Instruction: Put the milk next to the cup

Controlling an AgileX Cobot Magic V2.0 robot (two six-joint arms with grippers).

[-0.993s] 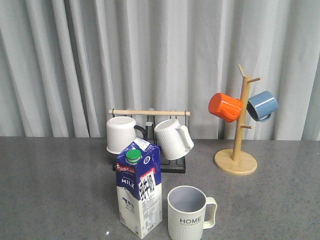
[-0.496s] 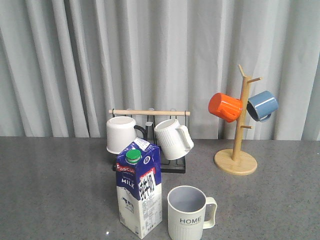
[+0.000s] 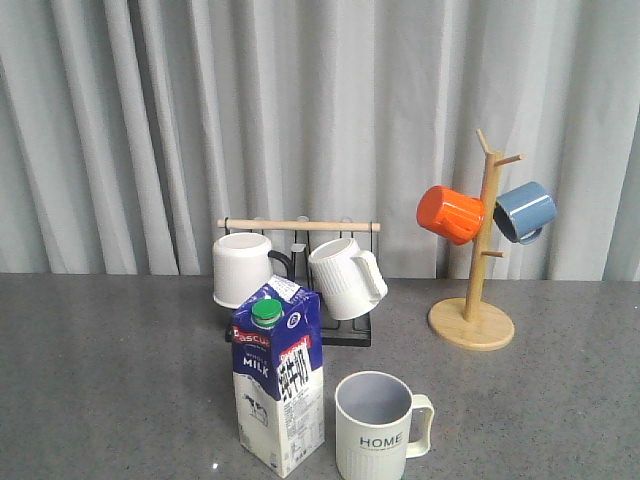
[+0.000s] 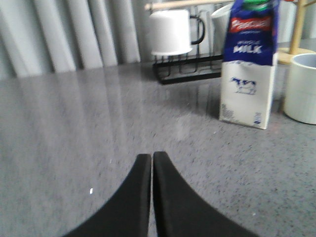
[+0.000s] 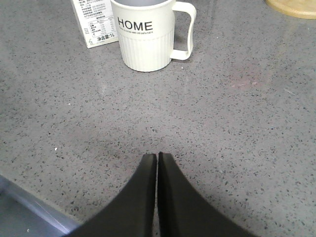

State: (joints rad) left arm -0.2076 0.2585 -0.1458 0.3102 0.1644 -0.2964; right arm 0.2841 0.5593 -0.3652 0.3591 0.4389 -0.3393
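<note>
The milk (image 3: 278, 385), a tall carton with dark blue top, white bottom and green cap, stands upright on the grey table, just left of the cup (image 3: 375, 425). The cup is a cream ribbed mug printed "HOME", handle to the right. A small gap separates them. In the left wrist view the milk (image 4: 248, 64) and the cup (image 4: 302, 89) stand well beyond my left gripper (image 4: 151, 157), which is shut and empty. In the right wrist view the cup (image 5: 146, 34) and the milk's base (image 5: 95, 24) lie ahead of my shut, empty right gripper (image 5: 157, 157). Neither gripper shows in the front view.
A black rack (image 3: 340, 330) with a wooden bar holds two plain white mugs (image 3: 243, 268) behind the milk. A wooden mug tree (image 3: 472, 322) at the back right carries an orange mug (image 3: 449, 214) and a blue mug (image 3: 525, 211). Grey curtains hang behind.
</note>
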